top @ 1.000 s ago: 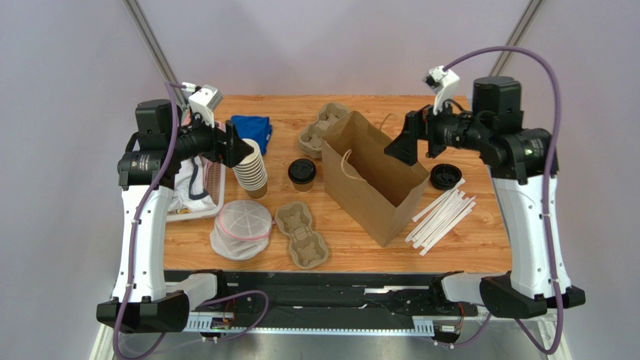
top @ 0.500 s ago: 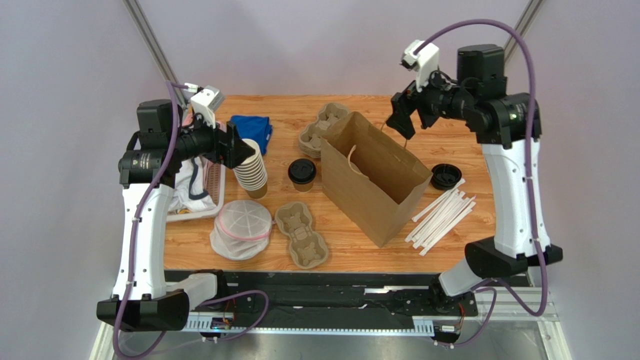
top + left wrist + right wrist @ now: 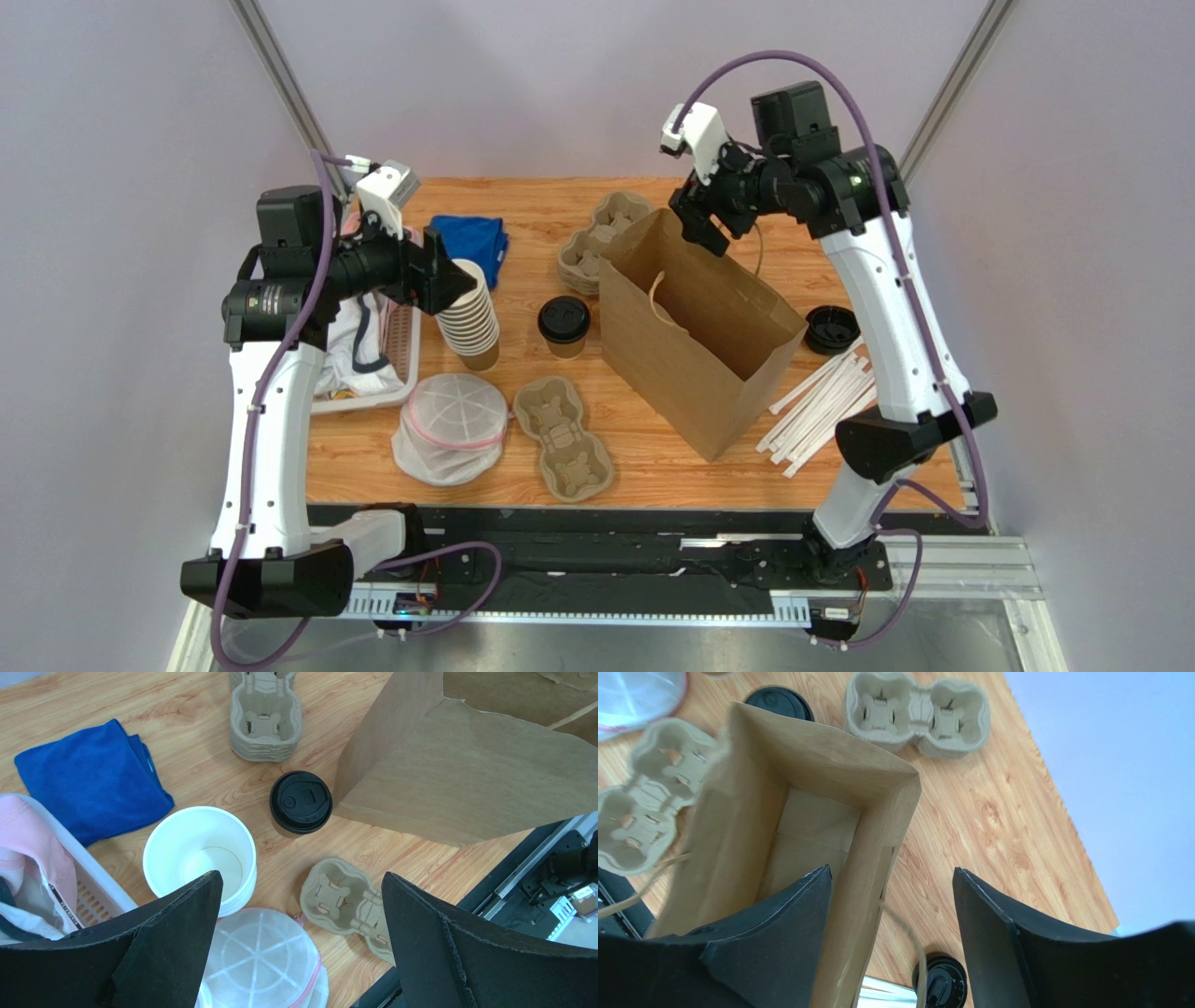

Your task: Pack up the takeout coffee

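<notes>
Left wrist view, takeout coffee [image 3: 301, 802] lid marks unreadable, left gripper [image 3: 301, 876] wide, right gripper [image 3: 891, 869] spread astride paper bag [image 3: 808, 763] rim

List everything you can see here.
takeout coffee: one, tan with black lid, left of bag
paper bag: one, brown, open, centre
cup stack: one, tan, white-lined, left of coffee
cup carriers: two, beige, beyond bag and near edge
loose lid: one, black, right of bag
sticks: bundle, white, near right
cloth: one, blue, far left
basket: one, white, left edge
round cover: one, translucent, pink-rimmed, near left
left gripper: one, black, open, by cup stack
right gripper: one, black, open, astride bag's far rim
</notes>
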Controlling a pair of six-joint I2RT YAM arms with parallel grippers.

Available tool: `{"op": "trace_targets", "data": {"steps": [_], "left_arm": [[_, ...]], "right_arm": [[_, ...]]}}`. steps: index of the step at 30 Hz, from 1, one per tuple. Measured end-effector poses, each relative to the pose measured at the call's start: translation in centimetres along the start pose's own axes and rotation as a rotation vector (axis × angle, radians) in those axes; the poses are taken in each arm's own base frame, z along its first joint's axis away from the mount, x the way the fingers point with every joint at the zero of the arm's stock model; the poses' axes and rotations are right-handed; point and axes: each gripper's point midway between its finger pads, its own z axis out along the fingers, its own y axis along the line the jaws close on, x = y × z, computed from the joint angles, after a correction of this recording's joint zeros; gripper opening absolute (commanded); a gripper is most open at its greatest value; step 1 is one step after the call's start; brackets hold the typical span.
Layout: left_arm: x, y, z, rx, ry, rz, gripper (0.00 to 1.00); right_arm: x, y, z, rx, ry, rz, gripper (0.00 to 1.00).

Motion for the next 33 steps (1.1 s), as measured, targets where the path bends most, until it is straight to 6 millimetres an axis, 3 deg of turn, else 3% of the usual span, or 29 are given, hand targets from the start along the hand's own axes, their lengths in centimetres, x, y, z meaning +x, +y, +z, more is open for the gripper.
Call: {"op": "trace_targets", "data": {"steps": [6,8,9,12,19,24,28,32,33], "left_arm": [[0.7,0.1,0.3,0.001,0.011,-0.01,0.92],[1.0,0.2,0.4,0.002,0.017,-0.015,0.92],[1.1,0.2,0.4,0.002,0.018,-0.017,0.92],[1.4,0.2,0.5,0.003,0.022,-0.02,0.92],[1.4,0.2,0.4,0.002,0.014,-0.013,0.92],[1.7,0.0,0.3,0.0,0.007,-0.007,0.92],[2.2,0.1,0.5,0.002,0.015,-0.017,0.92],[2.0,0.3,0.8,0.002,0.009,-0.019,0.92],[2.0,0.3,0.8,0.002,0.008,-0.02,0.92]], "right_arm": [[2.5,-0.3,3.6,-0.039,0.105,0.029,0.61],[3.0,-0.1,3.8,-0.048,0.123,0.043,0.47],[3.1,0.1,3.9,-0.051,0.129,0.052,0.27],[3.8,0.5,4.1,-0.056,0.153,0.101,0.01],[4.5,0.5,4.2,-0.015,0.187,0.236,0.0],[5.5,-0.9,3.6,0.055,0.201,0.409,0.0],[7.2,-2.1,2.2,0.133,0.225,0.551,0.0],[8.7,-1.9,0.6,0.174,0.238,0.664,0.01],[8.9,-1.7,0.3,0.173,0.239,0.682,0.33]]}}
